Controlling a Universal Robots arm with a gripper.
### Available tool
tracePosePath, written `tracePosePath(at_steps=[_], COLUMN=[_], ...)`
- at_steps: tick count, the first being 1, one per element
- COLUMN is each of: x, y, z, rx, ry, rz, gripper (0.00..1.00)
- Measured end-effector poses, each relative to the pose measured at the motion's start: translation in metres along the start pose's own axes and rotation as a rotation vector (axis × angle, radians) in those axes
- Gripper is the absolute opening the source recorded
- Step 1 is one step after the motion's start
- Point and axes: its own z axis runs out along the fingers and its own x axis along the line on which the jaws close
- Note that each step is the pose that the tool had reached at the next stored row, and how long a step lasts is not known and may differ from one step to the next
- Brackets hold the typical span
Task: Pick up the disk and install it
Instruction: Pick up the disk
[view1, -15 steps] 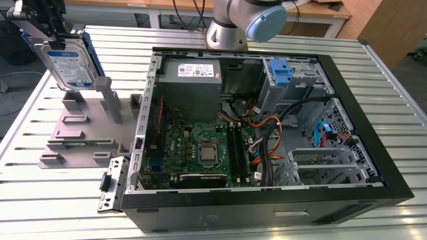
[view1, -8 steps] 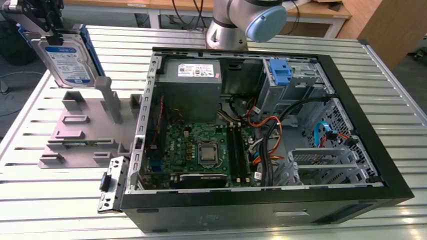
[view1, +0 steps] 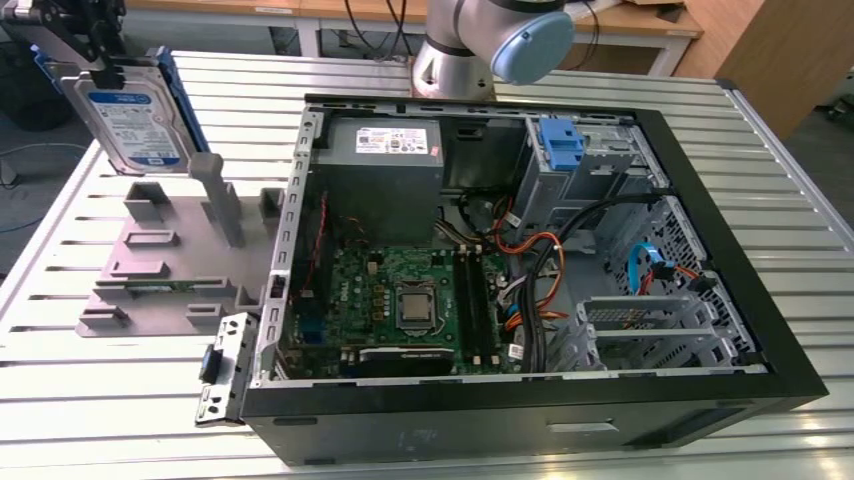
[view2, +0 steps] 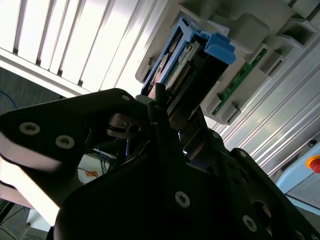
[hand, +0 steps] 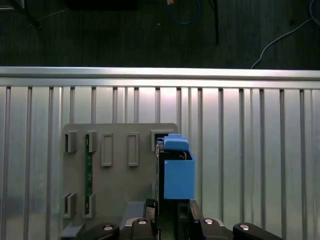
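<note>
one black gripper (view1: 96, 50) is clamped on the one silver rectangular disk in a blue plastic carrier (view1: 131, 118), held upright over one grey slotted holder (view1: 147, 270), beside one open black computer case (view1: 467, 430).

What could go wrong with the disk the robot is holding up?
The gripper holds the disk by one end, so it might slip and drop onto the grey holder. A tall post of the holder is close beside the disk, so a sideways move could knock it. Loose cables crowd the open computer case, and the disk might snag there.
</note>
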Motion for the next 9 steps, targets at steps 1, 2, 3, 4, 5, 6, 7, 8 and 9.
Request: tracePosePath(at_steps=[1, 2, 3, 4, 5, 6, 7, 8, 9], x=[0.0, 0.0, 0.0, 0.0, 0.0, 0.0, 0.0, 0.0, 0.0], y=[0.0001, 0.0001, 0.0001, 0.0002, 0.0002, 0.0002, 0.0002, 0.0002, 0.0002], z=[0.0, 0.0, -0.0002, -0.0003, -0.0004, -0.0006, -0.0007, -0.0008, -0.0008], rx=[0.0005, 0.0007, 0.0007, 0.0006, 0.0007, 0.0007, 0.0007, 0.0006, 0.0006], ry=[0.0, -0.0001, -0.0001, 0.0, -0.0001, -0.0001, 0.0, 0.0, 0.0], rz=[0.0, 0.0, 0.0, 0.0, 0.0, 0.0, 0.0, 0.0, 0.0], gripper=[0.35, 0.35, 0.35, 0.35, 0.35, 0.35, 0.35, 0.35, 0.35])
